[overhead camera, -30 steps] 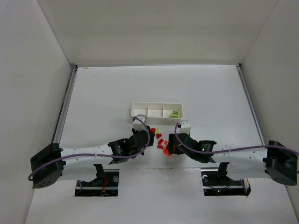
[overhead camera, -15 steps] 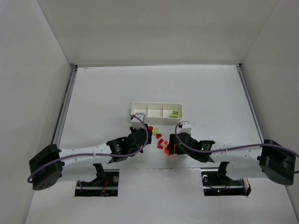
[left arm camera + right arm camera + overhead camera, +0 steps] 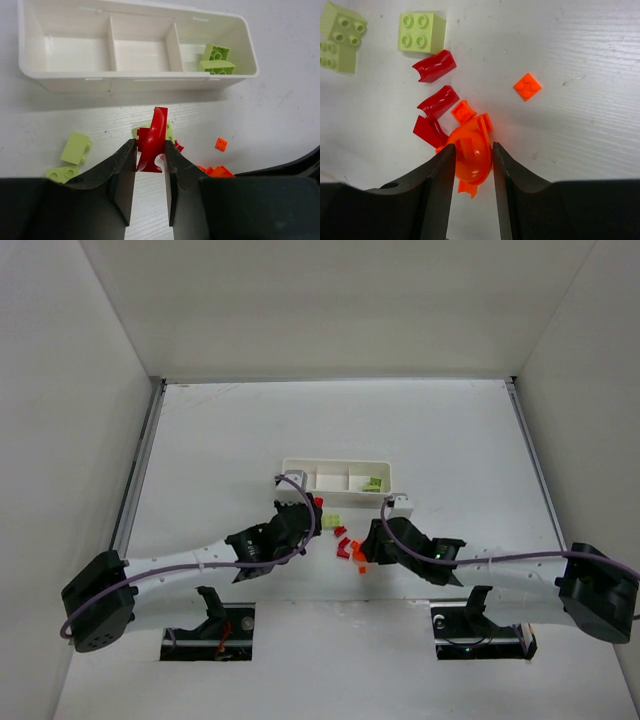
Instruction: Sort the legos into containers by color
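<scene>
Pinching a glossy red curved plastic brick (image 3: 154, 137) upright in the left gripper (image 3: 150, 150), shallow white three-compartment plastic tray (image 3: 125, 80) at 12 o'clock. Squeezing a smooth orange domed plastic piece (image 3: 472, 160) in the right gripper (image 3: 474, 157), pale green studded square brick (image 3: 421, 32) at 11 o'clock.

long white plastic three-compartment tray (image 3: 65, 80): plain white, unmarked. pale yellow-green studded plastic bricks (image 3: 216, 59): flat colour, no print. curved glossy red plastic piece (image 3: 152, 140): saturated red. left gripper (image 3: 149, 147): matte black. domed bright orange plastic piece (image 3: 470, 160); small flat orange square plate (image 3: 527, 86), same hue. table (image 3: 600, 75): white, faint grain streaks.
</scene>
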Action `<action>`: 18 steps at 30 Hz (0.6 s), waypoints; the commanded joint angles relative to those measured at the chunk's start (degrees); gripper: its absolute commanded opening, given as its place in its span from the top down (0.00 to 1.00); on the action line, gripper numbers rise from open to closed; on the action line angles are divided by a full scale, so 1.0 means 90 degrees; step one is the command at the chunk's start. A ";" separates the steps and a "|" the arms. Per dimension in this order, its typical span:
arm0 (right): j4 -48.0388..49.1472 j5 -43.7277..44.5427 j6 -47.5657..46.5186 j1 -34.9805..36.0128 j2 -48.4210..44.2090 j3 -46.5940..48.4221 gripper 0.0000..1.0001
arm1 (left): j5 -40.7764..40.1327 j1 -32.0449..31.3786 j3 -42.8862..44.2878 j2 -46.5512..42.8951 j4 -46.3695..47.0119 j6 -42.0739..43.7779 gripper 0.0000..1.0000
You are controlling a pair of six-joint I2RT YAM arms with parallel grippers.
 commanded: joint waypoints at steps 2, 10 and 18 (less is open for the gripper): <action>-0.0011 0.0039 -0.0209 -0.0208 -0.0510 -0.0058 0.59 | 0.0047 0.0355 0.0443 -0.0152 0.0196 0.0217 0.77; -0.0217 0.0020 -0.0278 -0.0354 -0.0931 -0.0038 0.59 | 0.0711 0.1400 0.0912 0.0423 0.0245 0.0237 0.77; -0.0217 0.0332 -0.0171 -0.0355 -0.0648 -0.0116 0.37 | 0.1219 0.2162 0.1175 0.1214 0.0440 0.0334 0.77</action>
